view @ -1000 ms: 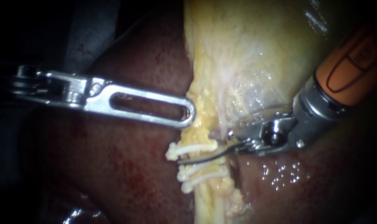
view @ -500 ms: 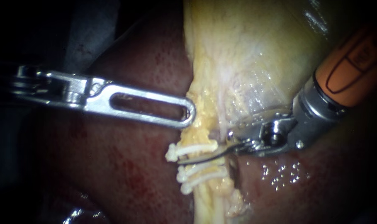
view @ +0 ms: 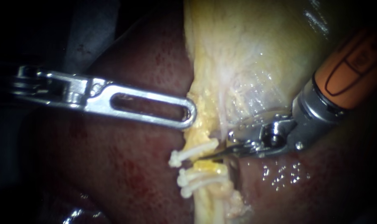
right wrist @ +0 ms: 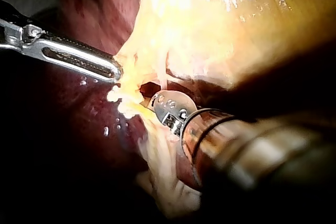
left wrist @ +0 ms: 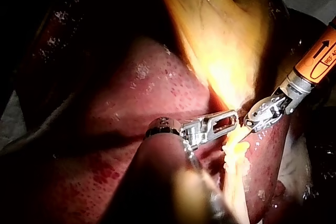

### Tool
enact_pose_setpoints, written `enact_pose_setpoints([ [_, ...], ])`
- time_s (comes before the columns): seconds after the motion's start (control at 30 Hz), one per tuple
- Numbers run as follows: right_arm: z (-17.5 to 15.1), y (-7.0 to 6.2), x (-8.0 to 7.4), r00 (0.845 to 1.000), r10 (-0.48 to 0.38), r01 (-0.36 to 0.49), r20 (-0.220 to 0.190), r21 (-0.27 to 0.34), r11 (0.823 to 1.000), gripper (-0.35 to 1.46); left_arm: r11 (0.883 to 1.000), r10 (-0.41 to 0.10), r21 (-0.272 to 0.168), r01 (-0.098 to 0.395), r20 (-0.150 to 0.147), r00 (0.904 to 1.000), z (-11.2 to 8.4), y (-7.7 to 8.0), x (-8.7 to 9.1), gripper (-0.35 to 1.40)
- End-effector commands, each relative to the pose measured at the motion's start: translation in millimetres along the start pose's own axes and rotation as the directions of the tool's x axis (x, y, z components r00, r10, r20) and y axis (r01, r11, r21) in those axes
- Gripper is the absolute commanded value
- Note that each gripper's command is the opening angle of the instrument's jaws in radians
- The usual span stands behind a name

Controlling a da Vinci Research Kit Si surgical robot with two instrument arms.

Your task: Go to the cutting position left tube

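Left instrument jaws closed on gallbladder edge | right instrument tip at tube between clips, open or closed unreadable | risk: tip strays onto a clip, cut knocks it loose, or nicks liver behind

The left instrument reaches in from the left and lies almost level, its flat slotted end pointing right and slightly downward from a hinged metal wrist. The right instrument comes down from the upper right, its orange-banded shaft sloping to a steel wrist that turns the tip leftward. Its two thin blades show as one narrow dark tip, pointing left.
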Motion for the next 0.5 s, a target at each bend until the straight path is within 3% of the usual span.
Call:
enact_pose_setpoints([
  [0.03, 0.0, 0.0, 0.0, 1.0, -0.001, 0.001, 0.001, 0.001, 1.0, -0.35, 1.0, 0.0, 0.0, 0.0, 0.0, 1.0, 0.0, 0.0, 0.0, -0.35],
  [0.5, 0.0, 0.0, -0.3, 1.0, -0.004, 0.004, 0.004, 0.005, 1.0, -0.35, 1.0, 0.005, 0.001, -0.005, 0.0, 1.0, -0.1, -0.1, -0.1, -0.35],
])
